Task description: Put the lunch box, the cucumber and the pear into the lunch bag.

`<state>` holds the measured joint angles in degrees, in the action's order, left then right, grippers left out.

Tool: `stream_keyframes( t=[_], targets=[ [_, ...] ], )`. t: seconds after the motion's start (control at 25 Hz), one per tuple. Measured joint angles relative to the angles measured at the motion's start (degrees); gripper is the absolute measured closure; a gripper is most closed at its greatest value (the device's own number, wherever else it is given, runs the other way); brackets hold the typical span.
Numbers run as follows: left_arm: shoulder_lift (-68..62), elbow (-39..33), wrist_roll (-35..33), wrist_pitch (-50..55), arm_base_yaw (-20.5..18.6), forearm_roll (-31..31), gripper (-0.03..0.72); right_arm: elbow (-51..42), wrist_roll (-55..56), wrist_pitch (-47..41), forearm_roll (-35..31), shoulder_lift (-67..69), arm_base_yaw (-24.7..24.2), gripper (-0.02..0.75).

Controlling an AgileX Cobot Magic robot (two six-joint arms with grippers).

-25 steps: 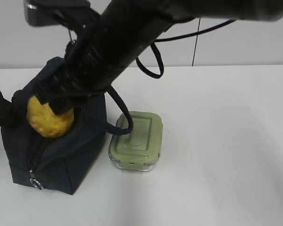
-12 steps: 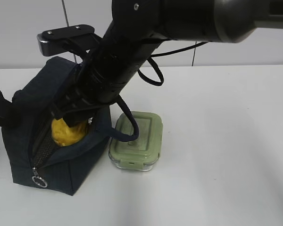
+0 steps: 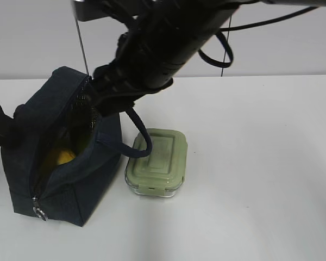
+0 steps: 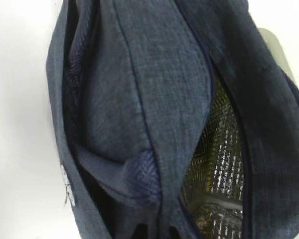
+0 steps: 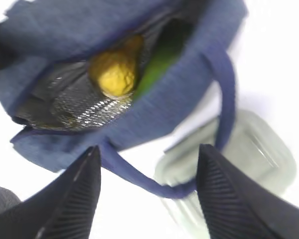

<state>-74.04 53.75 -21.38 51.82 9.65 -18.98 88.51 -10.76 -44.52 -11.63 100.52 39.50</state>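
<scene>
A: Right gripper, jaws spread and empty; pear and cucumber lie beyond them inside the lunch bag.

B: Lunch box sits beside the bag; clear the handle, then grasp it squarely. Left jaws: shut on the lunch bag.

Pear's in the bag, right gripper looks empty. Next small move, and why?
Probably shift the right gripper over to the lunch box and line up above its lid. The gripper is open with nothing between its fingers, the pear lies inside the lunch bag next to something green, likely the cucumber, and the lunch box sits outside on the table beside the bag.
</scene>
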Motion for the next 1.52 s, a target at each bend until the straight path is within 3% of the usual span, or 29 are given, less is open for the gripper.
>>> stream_keyframes(
  t=[0.2,0.32,0.4,0.68,0.8,1.52],
  targets=[
    [0.00,0.00,0.00,0.00,0.00,0.00,0.686,-13.76,2.19,6.69,-0.62,-7.24,-5.66,0.274],
    [0.00,0.00,0.00,-0.06,0.00,0.00,0.686,-21.64,1.71,10.86,-6.33,-10.52,-10.39,0.274],
    [0.00,0.00,0.00,-0.06,0.00,0.00,0.686,-26.20,-1.59,12.79,-12.65,-11.33,-13.42,0.274],
    [0.00,0.00,0.00,-0.06,0.00,0.00,0.686,-32.24,-26.25,12.43,-47.56,-10.21,-20.47,0.274],
    [0.00,0.00,0.00,-0.01,0.00,0.00,0.686,-32.24,-31.37,11.84,-54.64,-8.38,-21.14,0.274],
    [0.00,0.00,0.00,0.16,0.00,0.00,0.686,-32.24,-29.82,12.75,-55.08,1.70,-21.27,0.275]
  ],
)
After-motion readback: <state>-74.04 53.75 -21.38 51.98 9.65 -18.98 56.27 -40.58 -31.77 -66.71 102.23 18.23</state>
